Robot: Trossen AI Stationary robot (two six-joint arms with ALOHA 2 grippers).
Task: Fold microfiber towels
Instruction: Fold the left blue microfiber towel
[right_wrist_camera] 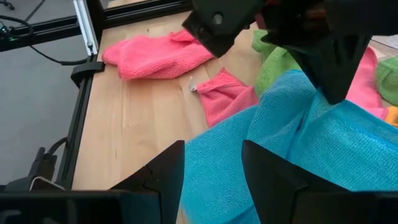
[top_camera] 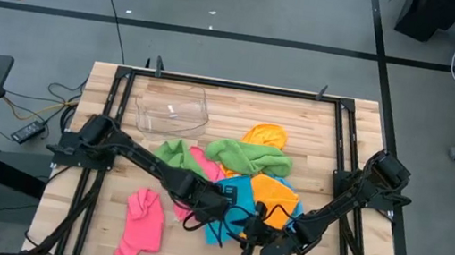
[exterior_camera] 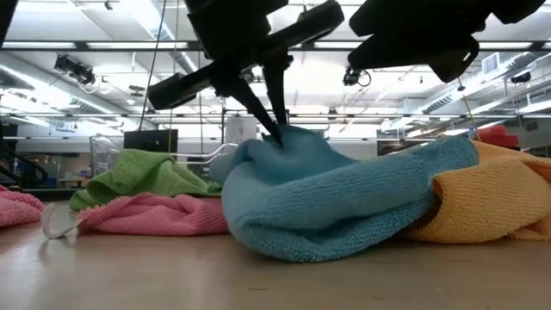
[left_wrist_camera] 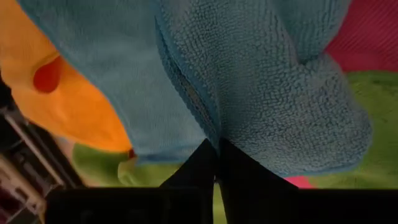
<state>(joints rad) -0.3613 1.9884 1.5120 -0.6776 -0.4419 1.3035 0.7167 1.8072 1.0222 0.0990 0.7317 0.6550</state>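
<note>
A sky-blue towel (exterior_camera: 327,198) lies bunched near the table's front middle, its underside on the wood. Its right end rests against an orange towel (exterior_camera: 499,198). My left gripper (exterior_camera: 277,129) is shut on the blue towel's top. My right gripper (right_wrist_camera: 212,149) hovers just right of it near the front edge, open. Blue cloth (right_wrist_camera: 298,137) shows between its fingers, and I cannot tell whether they touch it. Pink (top_camera: 141,223), green (top_camera: 250,156) and more orange (top_camera: 264,136) towels lie around. My left gripper pinches a raised fold at the top of the blue towel (left_wrist_camera: 214,134) between its two shut fingers (exterior_camera: 258,103). The fingers slant down from above, coming from the table's left. The towel peaks up at the hold (exterior_camera: 288,142), and its bulk stays mounded on the table.
A clear plastic tub (top_camera: 173,109) stands at the back left. A second pink towel (exterior_camera: 155,215) and a green one (exterior_camera: 138,176) lie left of the blue one. Black frame rails (top_camera: 344,163) run along the table's sides. Bare wood (top_camera: 107,209) shows at the front left.
</note>
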